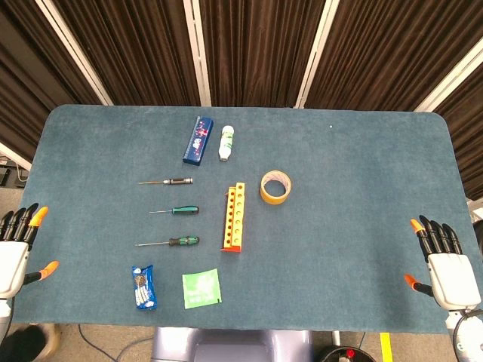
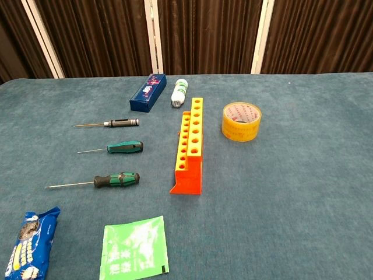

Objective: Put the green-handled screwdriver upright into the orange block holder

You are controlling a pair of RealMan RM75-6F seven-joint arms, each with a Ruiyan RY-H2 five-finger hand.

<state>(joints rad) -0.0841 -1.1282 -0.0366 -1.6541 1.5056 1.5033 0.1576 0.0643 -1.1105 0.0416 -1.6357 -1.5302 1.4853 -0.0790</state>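
Left hand (image 1: pixel 16 249) first: how is it held, and is anything in it?

Nothing is held. Its fingers are spread apart at the near left edge of the desk (image 1: pixel 362 173). The right hand (image 1: pixel 441 260) is spread and empty too, at the opposite edge.

Where is the tool to be found from there?

Inward of the left hand, toward the right hand, and a little further forward. Two green handles are seen: the all-green screwdriver (image 1: pixel 185 210) and, nearer, the green-and-black screwdriver (image 1: pixel 183 241). Which one is meant cannot be settled from the task; the all-green one is judged likelier. Each tip is pointed back toward the left hand. The orange block holder (image 1: pixel 235 219) is laid just beyond the handles.

How should the pickup be made?

The left hand is probably best used, being much the nearer. The handle should be pinched from above, about its middle, so that the shaft is kept clear. The black-handled driver (image 1: pixel 177 181), further forward, should not be disturbed.

And the insertion?

The tool should be turned tip-down before it is brought over the holder. One hole in the upward-facing row should be lined up and the shaft lowered straight, since the holder could be slid or tipped by a sideways push.
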